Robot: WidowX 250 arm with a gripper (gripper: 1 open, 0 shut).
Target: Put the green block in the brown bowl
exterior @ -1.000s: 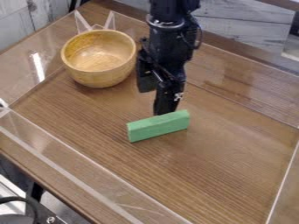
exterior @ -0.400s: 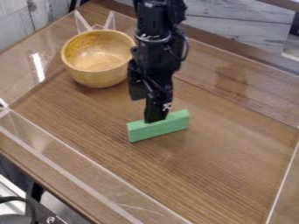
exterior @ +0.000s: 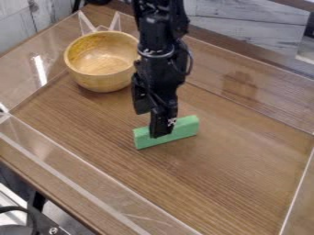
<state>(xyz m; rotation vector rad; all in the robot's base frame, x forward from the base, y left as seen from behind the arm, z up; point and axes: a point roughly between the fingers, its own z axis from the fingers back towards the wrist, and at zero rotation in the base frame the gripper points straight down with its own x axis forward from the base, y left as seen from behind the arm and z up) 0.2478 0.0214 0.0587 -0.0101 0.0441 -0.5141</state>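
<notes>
The surface (exterior: 233,174) is a brown wood-grain tabletop enclosed by low clear walls (exterior: 73,179) along its near and left edges.

Green block (exterior: 179,130): a bright green elongated rectangular bar with plain matte faces. It lies flat on the surface near the middle of the scene, its long axis running from near-left to far-right. Its top face reads slightly lighter than its near side face. The middle of the bar is partly hidden by the gripper. The block is outside the bowl and well apart from it, to the bowl's near right.

Gripper (exterior: 161,126): black, pointing straight down from the black arm (exterior: 157,41). Its jaws stand spread apart, with the fingertips down at the level of the block, at the bar's left-of-centre portion. One finger shows in front of the block's near face; the other is visible behind the block, on the bowl's side. Whether the fingers touch the block cannot be determined. The block is not lifted.

Brown bowl (exterior: 103,75): a round, light tan wooden bowl with thick walls and smooth rounded sides, standing upright at the far left of the surface. Its inside is a paler yellowish tone, and no object is seen in it.
</notes>
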